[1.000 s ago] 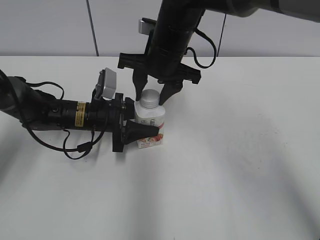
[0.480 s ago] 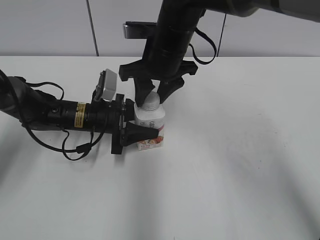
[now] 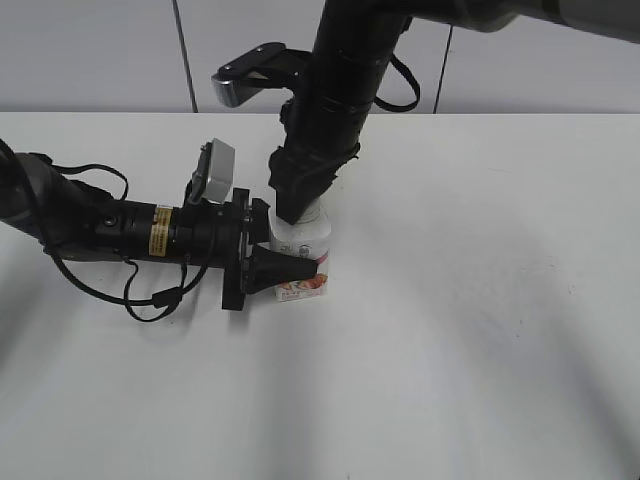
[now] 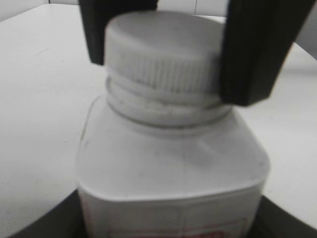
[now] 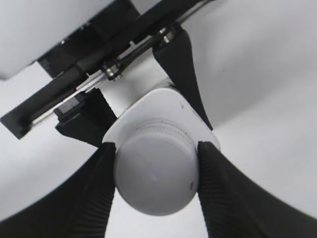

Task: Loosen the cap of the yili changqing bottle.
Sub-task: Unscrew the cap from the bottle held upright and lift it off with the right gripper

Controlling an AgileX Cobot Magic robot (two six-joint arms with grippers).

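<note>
The yili changqing bottle (image 3: pixel 300 255), squarish, white, with a pink and red fruit label, stands upright on the white table. My left gripper (image 3: pixel 285 262) lies low from the left and is shut on the bottle's body (image 4: pixel 173 173). My right gripper (image 3: pixel 298 205) comes down from above and is shut on the white ribbed cap (image 5: pixel 156 178); its two black fingers press the cap's sides. The cap (image 4: pixel 161 54) sits on the neck with a finger on each side. In the exterior view the cap is mostly hidden by the right gripper.
The white table (image 3: pixel 480 330) runs back to a grey wall. The left arm's black cables (image 3: pixel 150 295) loop on the table beside that arm. The right arm (image 3: pixel 350 60) reaches down from the top of the view.
The right gripper has closed onto the cap and turned about its vertical axis; its wrist camera block swung from behind the arm round to the left. The left gripper and bottle stayed put.
</note>
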